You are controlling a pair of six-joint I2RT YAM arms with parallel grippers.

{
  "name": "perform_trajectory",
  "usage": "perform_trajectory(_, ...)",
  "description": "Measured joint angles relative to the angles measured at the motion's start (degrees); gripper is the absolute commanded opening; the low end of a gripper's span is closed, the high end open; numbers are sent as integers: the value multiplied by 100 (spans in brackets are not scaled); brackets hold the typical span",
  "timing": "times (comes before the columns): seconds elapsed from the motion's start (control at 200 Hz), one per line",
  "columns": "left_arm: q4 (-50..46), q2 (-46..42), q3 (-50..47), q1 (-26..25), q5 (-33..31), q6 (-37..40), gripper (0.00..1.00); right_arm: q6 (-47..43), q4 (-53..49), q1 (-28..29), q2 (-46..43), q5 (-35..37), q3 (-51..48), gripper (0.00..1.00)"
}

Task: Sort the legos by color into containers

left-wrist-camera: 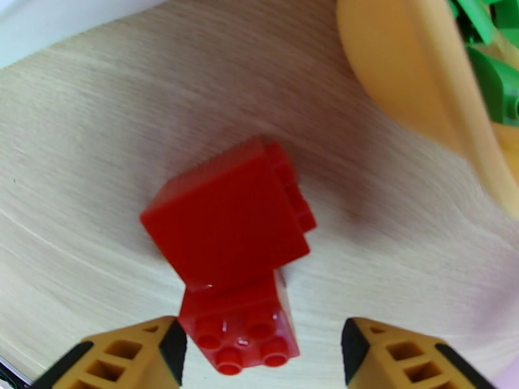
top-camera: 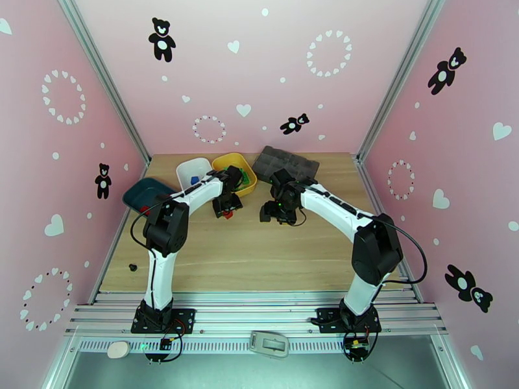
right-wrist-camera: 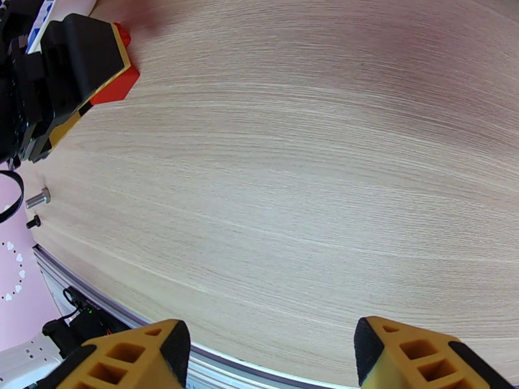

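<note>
Two red legos lie touching on the wood, a larger block and a small studded brick nearer the camera. My left gripper is open and low over them. The studded brick sits between its fingers, close against the left finger and well apart from the right one. From above, that left gripper is just in front of the yellow container, which holds green legos. The white container holds a blue lego. The teal container stands at the left. My right gripper hovers open over bare wood.
A dark grey organizer box lies at the back, behind the right gripper. A small black part and a bolt lie near the table's left front. An aluminium rail runs along the near edge.
</note>
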Motion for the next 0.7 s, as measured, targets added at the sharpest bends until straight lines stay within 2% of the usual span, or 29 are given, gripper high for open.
perform_trajectory(0.701, -9, -17, -101, 37, -15, 238, 37, 129, 214, 50, 39, -197, 83, 70)
